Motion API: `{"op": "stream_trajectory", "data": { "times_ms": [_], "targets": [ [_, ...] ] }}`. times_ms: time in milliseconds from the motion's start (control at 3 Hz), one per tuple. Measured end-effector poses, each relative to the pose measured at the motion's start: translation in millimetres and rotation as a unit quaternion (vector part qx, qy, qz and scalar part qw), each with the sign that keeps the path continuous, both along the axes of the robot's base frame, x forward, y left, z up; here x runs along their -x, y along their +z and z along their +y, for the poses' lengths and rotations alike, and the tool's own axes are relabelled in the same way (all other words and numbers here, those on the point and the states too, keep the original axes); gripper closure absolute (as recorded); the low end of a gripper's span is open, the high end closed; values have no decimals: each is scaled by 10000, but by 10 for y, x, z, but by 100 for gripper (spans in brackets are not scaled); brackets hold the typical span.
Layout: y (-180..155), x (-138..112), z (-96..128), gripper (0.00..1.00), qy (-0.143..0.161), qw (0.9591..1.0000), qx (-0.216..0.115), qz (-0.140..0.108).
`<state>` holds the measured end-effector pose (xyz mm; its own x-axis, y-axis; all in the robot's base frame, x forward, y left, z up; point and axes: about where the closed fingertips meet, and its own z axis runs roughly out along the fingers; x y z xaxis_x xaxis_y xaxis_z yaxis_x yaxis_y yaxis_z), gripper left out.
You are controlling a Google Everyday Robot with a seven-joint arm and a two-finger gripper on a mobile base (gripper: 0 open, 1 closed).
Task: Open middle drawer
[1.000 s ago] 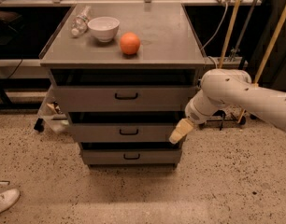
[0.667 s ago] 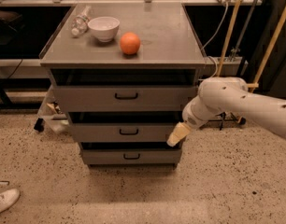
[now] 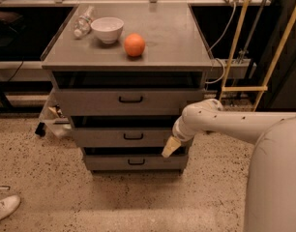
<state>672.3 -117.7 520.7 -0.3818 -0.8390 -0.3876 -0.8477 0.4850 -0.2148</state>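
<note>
The wide grey metal middle drawer (image 3: 104,137), second of three in the grey steel cabinet (image 3: 177,42), sits pushed in. Its small black loop handle (image 3: 133,136) is untouched. The beige-tipped gripper (image 3: 170,148) has slid leftward and lower in the last second and is now over that drawer's right end, right of the handle. Whether it is spread or closed cannot be told. The approach looks to be narrowing, and the pull has not yet begun.
</note>
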Motion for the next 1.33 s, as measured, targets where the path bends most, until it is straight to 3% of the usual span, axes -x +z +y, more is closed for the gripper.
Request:
{"op": "stream_trajectory", "data": {
  "times_ms": [333, 667, 1000, 1333],
  "targets": [
    [-1, -1, 0, 0, -1, 10000, 0, 0],
    [-234, -144, -86, 0, -132, 9998, 108, 42],
    [-534, -390, -220, 0, -337, 9990, 269, -107],
    [-747, -715, -337, 0, -562, 9968, 338, -456]
  ]
}}
